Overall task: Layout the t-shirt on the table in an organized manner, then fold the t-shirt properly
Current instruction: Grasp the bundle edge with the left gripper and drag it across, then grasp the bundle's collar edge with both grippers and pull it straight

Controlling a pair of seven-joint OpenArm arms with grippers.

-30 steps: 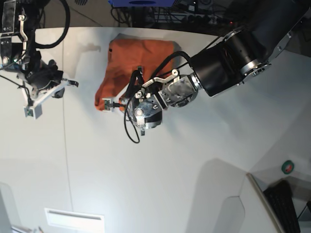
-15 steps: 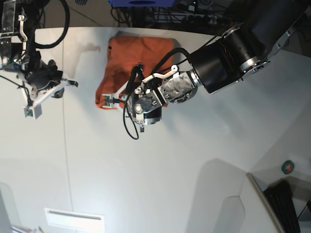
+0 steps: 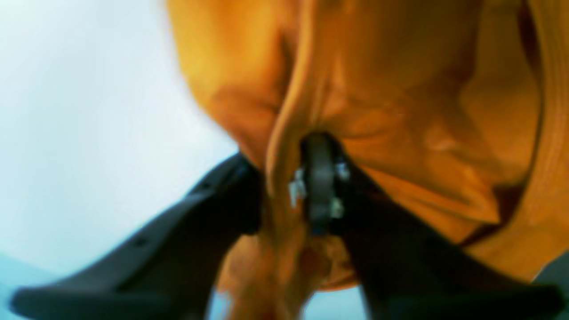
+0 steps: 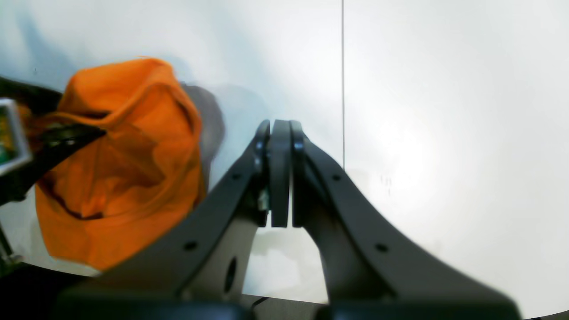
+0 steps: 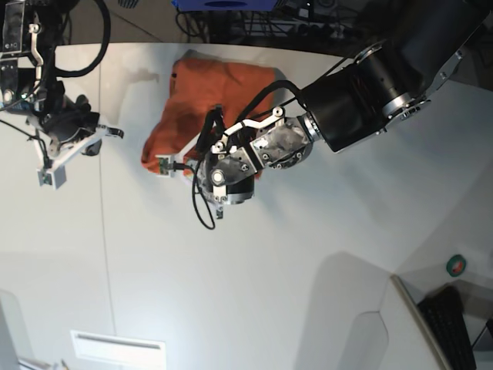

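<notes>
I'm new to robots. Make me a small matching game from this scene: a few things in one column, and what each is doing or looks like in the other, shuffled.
Things:
1. t-shirt
2. table
3. left gripper
4. right gripper

Descriptions:
A. jaws pressed together on nothing, away from the cloth
B. orange, folded into a rough rectangle
C. white, with a thin dark seam line
D. a fold of orange cloth between its fingers

Pairs: 1-B, 2-C, 3-D, 4-A
</notes>
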